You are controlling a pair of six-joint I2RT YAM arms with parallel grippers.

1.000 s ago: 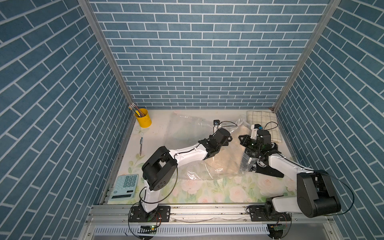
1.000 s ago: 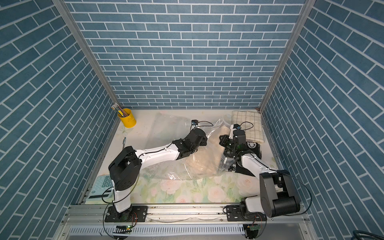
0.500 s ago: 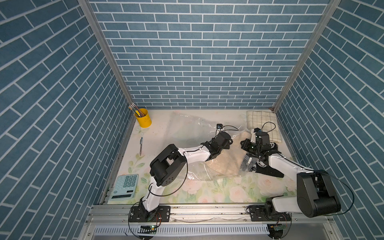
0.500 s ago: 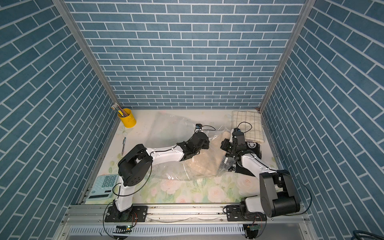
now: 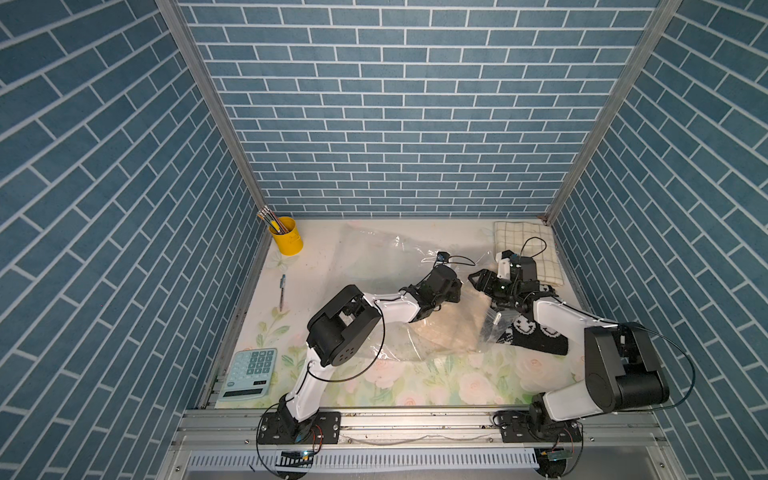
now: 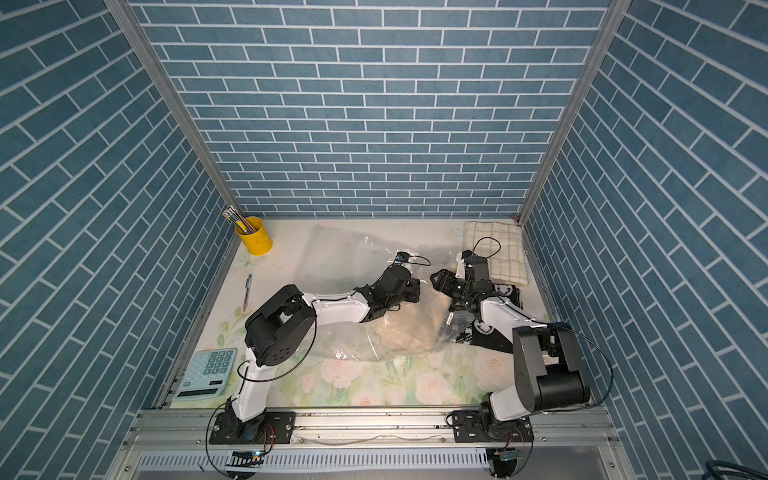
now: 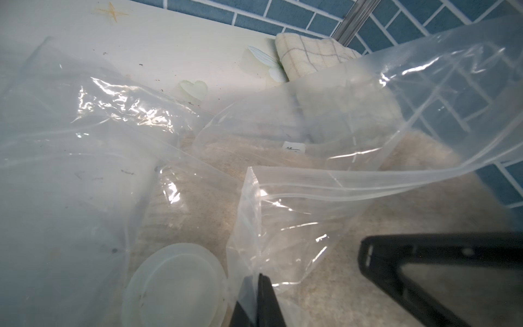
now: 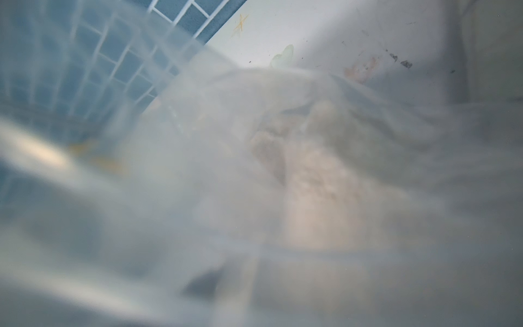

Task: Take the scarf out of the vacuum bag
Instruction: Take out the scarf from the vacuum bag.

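Left wrist view: left gripper (image 7: 256, 283) jaws pinch crinkly clear plastic vacuum bag (image 7: 283, 226), seemingly anchoring it; right gripper (image 5: 478, 282) jaws unclear.

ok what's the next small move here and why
Probably ease the right gripper, which looks open, forward and close on the fluffy beige scarf: it lies inside the crinkly clear plastic vacuum bag, whose edge the shut left gripper pinches.
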